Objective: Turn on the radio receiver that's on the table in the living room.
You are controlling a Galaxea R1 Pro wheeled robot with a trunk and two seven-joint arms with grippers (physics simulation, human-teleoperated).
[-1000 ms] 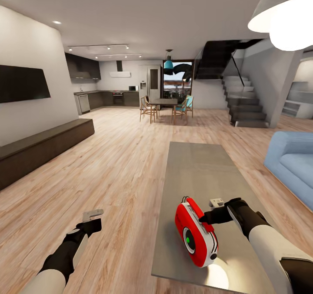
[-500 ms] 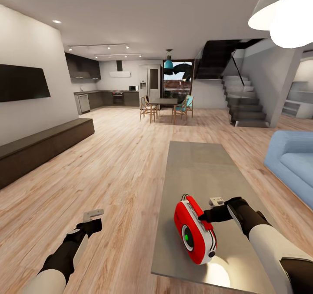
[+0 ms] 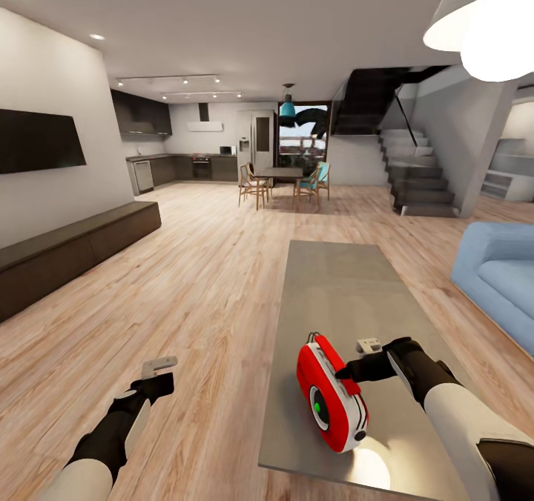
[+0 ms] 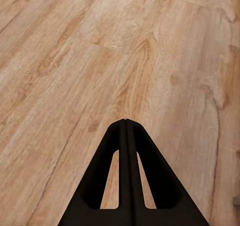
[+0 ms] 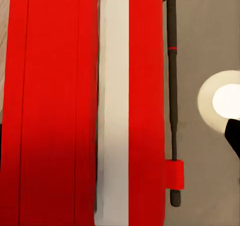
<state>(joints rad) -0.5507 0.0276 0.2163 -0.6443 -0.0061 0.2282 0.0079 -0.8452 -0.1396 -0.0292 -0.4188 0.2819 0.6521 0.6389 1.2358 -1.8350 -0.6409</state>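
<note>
Wood floor [image 3: 208, 279]: pale planks, running from 7 o'clock back to the kitchen at 12.
TV [image 3: 37, 141]: dark, on the wall at 9 o'clock, above a long dark bench [image 3: 74, 245].
Left gripper [image 3: 157, 373]: low at 7 o'clock, over the floor; in the left wrist view its fingers [image 4: 126, 136] meet at the tips, holding nothing.
Table [image 3: 334, 286]: grey-beige top, from centre down to 5 o'clock.
Radio [image 3: 331, 394]: red with white trim, on the table's near end at 5 o'clock, green-centred dial facing forward.
Right gripper [image 3: 343, 373]: its tip touches the radio's upper side; how far apart its fingers stand cannot be told.
Sofa [image 3: 497, 279]: blue, at 3 o'clock.
</note>
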